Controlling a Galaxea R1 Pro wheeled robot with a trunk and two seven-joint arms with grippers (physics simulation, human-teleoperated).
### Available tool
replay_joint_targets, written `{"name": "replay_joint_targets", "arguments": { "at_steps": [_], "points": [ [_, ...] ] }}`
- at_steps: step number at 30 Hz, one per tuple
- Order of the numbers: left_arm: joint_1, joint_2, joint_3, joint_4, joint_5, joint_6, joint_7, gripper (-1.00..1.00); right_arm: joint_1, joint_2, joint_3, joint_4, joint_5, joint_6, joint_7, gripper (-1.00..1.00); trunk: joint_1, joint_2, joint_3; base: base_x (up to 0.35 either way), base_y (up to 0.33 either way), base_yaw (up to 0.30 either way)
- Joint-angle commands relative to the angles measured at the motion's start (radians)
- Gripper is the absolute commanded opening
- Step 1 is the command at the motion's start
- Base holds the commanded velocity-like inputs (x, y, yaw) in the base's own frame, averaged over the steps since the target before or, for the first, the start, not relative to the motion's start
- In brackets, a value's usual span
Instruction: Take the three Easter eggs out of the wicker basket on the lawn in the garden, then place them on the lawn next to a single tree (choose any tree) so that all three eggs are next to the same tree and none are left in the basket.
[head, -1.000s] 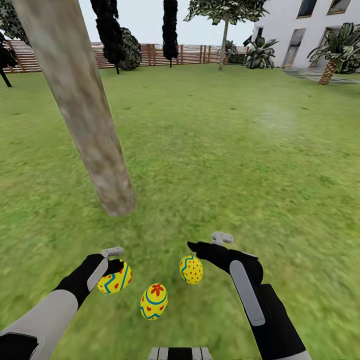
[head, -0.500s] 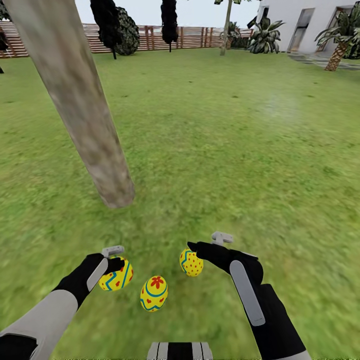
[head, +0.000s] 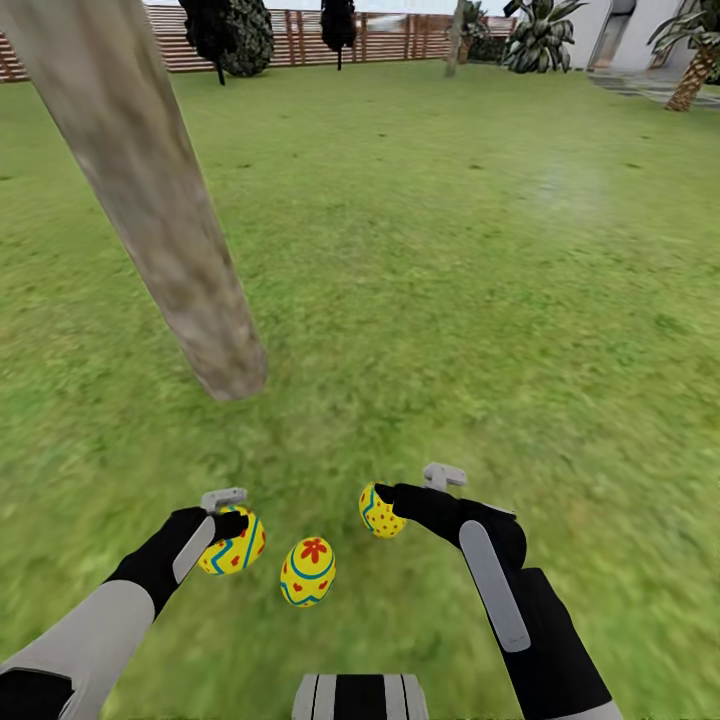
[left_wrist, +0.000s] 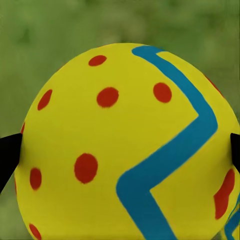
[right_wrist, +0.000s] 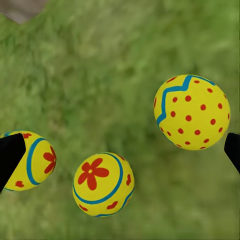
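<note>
Bright, flat daylight — shadowless, grass blurred

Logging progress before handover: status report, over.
Left end effector straddling left egg, grip unconfirmed. Right end effector open, right egg beside it. Middle egg on lawn; all three near tree trunk.

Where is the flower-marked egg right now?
In the head view, the flower-marked egg lies on the lawn between the left gripper and right gripper, near the tree trunk.

Both your arms reach forward and low. Your left tool (head: 226, 517) pinches something; your right tool (head: 392, 497) looks spread apart.
</note>
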Motion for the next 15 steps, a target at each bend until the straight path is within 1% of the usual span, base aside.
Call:
{"name": "replay_joint_targets", "arguments": {
  "at_steps": [1,8,11,15],
  "points": [
    [0.000,0.002,-0.008,-0.002,0.010,-0.008,0.009,-1.00,-0.001,0.000,0.000,-0.001,-0.011,0.003,-0.010,1.00,0.000,-0.001,-0.005,0.000,0.000,0.000],
    [0.001,0.005,-0.008,-0.002,0.010,-0.029,0.011,-1.00,-0.001,0.000,0.000,-0.002,-0.011,0.003,-0.009,1.00,0.003,-0.002,-0.032,0.000,0.000,0.000],
    [0.001,0.006,-0.009,-0.002,0.010,-0.055,0.011,-1.00,-0.001,0.000,0.001,-0.003,-0.011,0.003,-0.010,1.00,0.005,-0.003,-0.043,0.000,0.000,0.000],
    [0.001,0.007,-0.010,-0.002,0.010,-0.065,0.012,-1.00,0.004,0.000,0.002,-0.008,-0.010,0.003,-0.009,1.00,0.007,-0.004,-0.059,0.000,0.000,0.000]
  ]
}}
